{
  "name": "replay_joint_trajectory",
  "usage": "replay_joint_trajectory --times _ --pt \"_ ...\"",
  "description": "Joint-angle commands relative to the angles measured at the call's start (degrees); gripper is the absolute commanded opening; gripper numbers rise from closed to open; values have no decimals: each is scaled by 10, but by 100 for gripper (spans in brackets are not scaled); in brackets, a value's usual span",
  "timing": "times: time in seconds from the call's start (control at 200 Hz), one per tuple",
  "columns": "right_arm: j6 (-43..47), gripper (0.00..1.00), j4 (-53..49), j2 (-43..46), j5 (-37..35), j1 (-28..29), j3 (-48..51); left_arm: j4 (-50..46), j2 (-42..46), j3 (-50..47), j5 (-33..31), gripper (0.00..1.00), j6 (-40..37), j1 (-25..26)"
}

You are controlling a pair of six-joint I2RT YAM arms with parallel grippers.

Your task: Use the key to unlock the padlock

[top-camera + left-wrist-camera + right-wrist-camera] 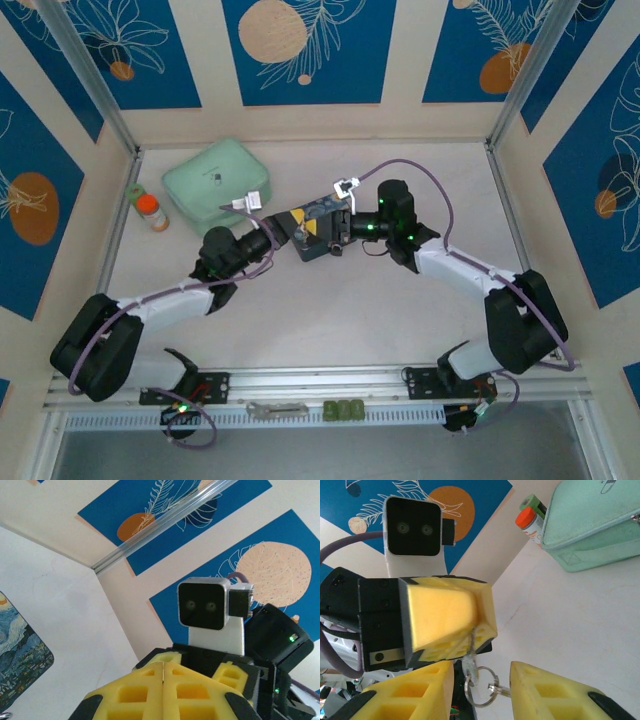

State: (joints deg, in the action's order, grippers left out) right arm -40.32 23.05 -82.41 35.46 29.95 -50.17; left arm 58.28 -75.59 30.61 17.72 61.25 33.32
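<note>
Currently, L gripper (472, 630) is clenched tight, yellow pads pressed flush w/ no gap. The key (470, 666) hangs pinched at its tip, a split ring (478, 694) dangling below. R gripper (480, 674) stands partly open, one finger either side of key and ring; contact btw. pads and ring cannot be judged. From above, both grippers meet tip to tip mid-table, over the blue tin (320, 209) w/ starry-night lid, which lies flat on the table (330, 310).

Surface: off-white, matt. Mint-green zip pouch (213, 183) sits far left. An orange-capped bottle (152, 211) is just beside it, a green-capped one (133, 190) next to that, near the L wall. Near-edge rail (320, 385) carries a grey metal tool (277, 408) and green blocks (343, 408).

Room: cream walls w/ blue panels (300, 50) bearing white leaf outlines and orange discs; aluminium posts (85, 75) at the corners.
</note>
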Motion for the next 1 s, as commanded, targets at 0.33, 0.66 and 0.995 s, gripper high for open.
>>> replay_joint_trajectory --times 0.33,0.66,0.995 --pt "-39 24 57 -34 23 21 -14 78 -8 -25 -27 0 34 -4" --pt "-74 7 106 -53 19 29 -8 111 -13 -39 -41 0 48 -3" --pt "37 0 -121 5 -20 -7 -33 -36 41 -54 -50 62 -18 -2"
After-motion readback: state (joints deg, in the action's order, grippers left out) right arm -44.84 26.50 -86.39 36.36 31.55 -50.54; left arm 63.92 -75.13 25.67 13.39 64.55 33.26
